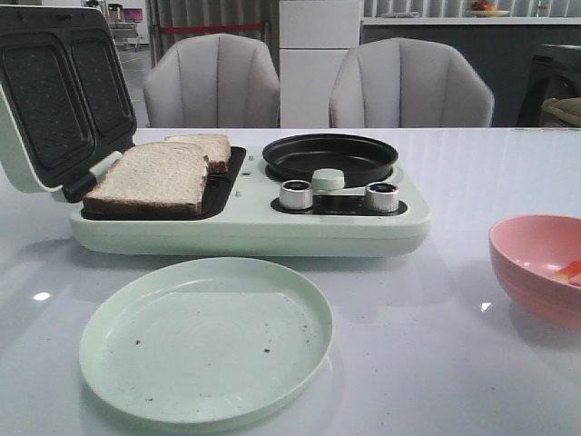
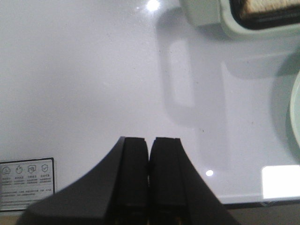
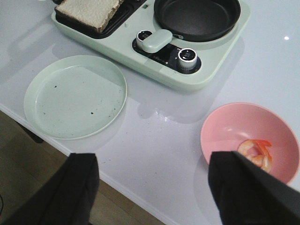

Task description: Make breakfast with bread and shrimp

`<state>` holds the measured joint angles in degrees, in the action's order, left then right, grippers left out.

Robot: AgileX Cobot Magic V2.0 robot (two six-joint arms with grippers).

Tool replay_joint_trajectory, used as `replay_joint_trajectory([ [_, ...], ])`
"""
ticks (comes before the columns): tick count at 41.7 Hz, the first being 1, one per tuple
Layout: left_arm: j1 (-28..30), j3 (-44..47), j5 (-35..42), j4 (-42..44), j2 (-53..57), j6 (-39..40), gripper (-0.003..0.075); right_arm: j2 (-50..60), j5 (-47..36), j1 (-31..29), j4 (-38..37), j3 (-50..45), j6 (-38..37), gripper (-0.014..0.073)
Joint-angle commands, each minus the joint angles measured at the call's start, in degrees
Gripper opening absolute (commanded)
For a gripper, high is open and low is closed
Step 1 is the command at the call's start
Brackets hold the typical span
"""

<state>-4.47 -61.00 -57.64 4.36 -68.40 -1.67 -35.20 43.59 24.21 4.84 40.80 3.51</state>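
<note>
Left gripper (image 2: 150, 173): fingers pressed together, holding nothing, above bare table (image 2: 84, 84). Right gripper (image 3: 154, 187): fingers spread wide, empty, above the table edge. Bread (image 1: 152, 176): two slices on the open sandwich maker's (image 1: 245, 232) grill plate. Shrimp (image 3: 257, 152): in pink bowl (image 3: 234, 126). Green plate (image 1: 205, 338): bare, in front of the maker.

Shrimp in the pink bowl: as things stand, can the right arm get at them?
Probably yes. The right gripper is open, with the pink bowl just ahead of it. The bowl is uncovered, the shrimp lie exposed at its bottom, and nothing stands between them and the gripper.
</note>
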Motion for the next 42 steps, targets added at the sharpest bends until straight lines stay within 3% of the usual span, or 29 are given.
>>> replay_joint_trajectory([
  [1,8.10,-4.10,5.44,-11.47,-1.04,-9.42,0.0106,-0.01,-4.19,-0.02,-0.12,1.49,0.11,0.0590],
  [7,17.33,-8.60,6.01,-27.58,-7.35,-19.80,0.0104,-0.01,-4.19,-0.02,-0.12,1.49,0.11,0.0590],
  [11,19.52,-12.38,6.26,-34.27,-12.21,-23.02,0.0101,-0.01,-4.19,-0.02,-0.12,1.49,0.11,0.0590],
  [28,19.81,-30.38,8.40,-47.56,-30.94,-23.76,0.0101,-0.01,-4.19,-0.02,-0.12,1.49,0.11,0.0590],
  [37,18.66,-34.62,2.32,-58.62,-32.92,-30.56,0.0101,-0.01,-4.19,-0.02,-0.12,1.49,0.11,0.0590],
  [42,16.87,-34.84,-0.21,-60.27,-32.92,-33.17,0.0101,-0.01,-4.19,-0.02,-0.12,1.49,0.11,0.0590],
])
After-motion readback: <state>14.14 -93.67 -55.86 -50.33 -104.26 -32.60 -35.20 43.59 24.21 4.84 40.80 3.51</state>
